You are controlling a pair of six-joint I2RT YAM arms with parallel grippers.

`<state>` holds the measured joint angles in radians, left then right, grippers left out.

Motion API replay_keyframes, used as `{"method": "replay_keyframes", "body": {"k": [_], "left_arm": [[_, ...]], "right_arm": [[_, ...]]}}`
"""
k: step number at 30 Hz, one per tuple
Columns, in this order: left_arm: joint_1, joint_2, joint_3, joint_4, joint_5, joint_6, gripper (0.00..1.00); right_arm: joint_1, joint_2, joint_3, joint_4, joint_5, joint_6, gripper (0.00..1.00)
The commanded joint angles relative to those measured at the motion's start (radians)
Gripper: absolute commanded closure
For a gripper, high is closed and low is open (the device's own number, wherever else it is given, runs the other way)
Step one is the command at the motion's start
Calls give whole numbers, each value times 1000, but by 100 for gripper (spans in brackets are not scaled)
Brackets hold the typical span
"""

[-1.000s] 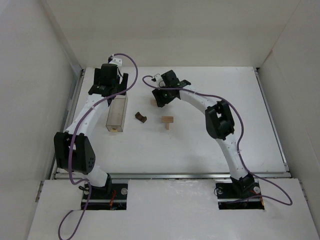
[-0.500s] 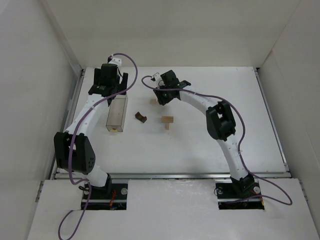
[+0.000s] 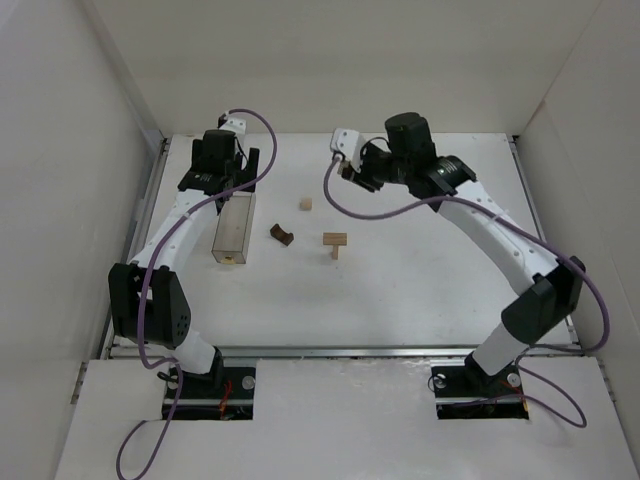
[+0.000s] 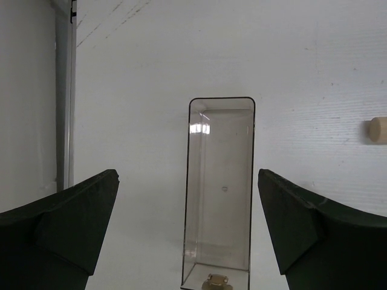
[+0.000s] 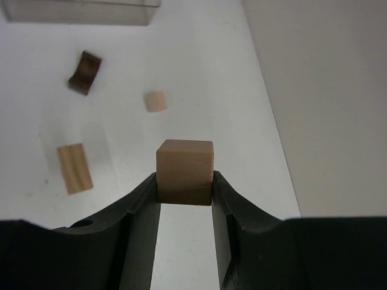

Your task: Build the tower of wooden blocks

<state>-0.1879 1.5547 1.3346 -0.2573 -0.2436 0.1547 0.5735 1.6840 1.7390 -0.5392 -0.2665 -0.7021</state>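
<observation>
- wood block tower (image 3: 335,241): only the tan post and crosspiece stand on the table (image 3: 420,290), below and left of the right fingers in the right wrist view, well apart from them.
- dark arch block (image 3: 282,234) lies loose just left of the tower, not on it.
- right gripper (image 5: 184,188): fingers clamped on a tan cube (image 5: 184,164), held in the air.
- Change: a second ago this gripper was low over the table just behind the tower; now it is raised and swung toward the back, cube in its grasp.
- small pale block (image 3: 306,204) now shows on the spot the gripper covered.
- Judgement: pick done, the cube has yet to be carried to the tower; stacking barely begun.
- left gripper (image 4: 187,175): fingers wide apart, hovering over the far end of the clear box (image 4: 221,181), which runs between them; touching nothing.
- Hard to tell: the post is hidden under the crosspiece in the right wrist view.
- The pale block's shape is short and squat.
- A small tan piece (image 4: 216,281) at the box's near end is cut off by the frame edge.
</observation>
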Motion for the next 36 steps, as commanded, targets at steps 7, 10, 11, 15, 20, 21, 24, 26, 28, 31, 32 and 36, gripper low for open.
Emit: {"method": "replay_keyframes", "body": {"k": [7, 10, 11, 15, 20, 21, 24, 26, 28, 31, 32, 36], "left_arm": [[4, -48, -15, 46, 7, -17, 0], [4, -58, -15, 46, 16, -17, 0], [4, -58, -26, 46, 17, -17, 0], [4, -76, -37, 46, 17, -17, 0], [4, -76, -46, 46, 17, -17, 0], [4, -76, -55, 46, 27, -17, 0], [4, -76, -55, 55, 27, -17, 0], [4, -76, -55, 55, 27, -17, 0], [4, -76, -55, 55, 27, -17, 0], [4, -76, -55, 64, 27, -17, 0], [4, -76, -55, 64, 14, -30, 0], [4, -67, -43, 52, -42, -141, 0]], "right_arm": [[3, -40, -185, -249, -348, -491, 100], [3, 11, -135, -283, -401, -507, 100], [3, 23, -124, -294, -410, -507, 100], [3, 57, -104, -294, -447, -507, 100], [3, 57, -104, -294, -479, -497, 100], [3, 57, -104, -282, -479, -466, 100], [3, 68, -92, -272, -456, -392, 100], [12, 77, -82, -263, -447, -353, 100], [12, 89, -72, -263, -425, -301, 100], [22, 89, -72, -272, -383, -281, 100], [32, 89, -85, -272, -382, -281, 100], [45, 89, -95, -252, -333, -249, 100]]}}
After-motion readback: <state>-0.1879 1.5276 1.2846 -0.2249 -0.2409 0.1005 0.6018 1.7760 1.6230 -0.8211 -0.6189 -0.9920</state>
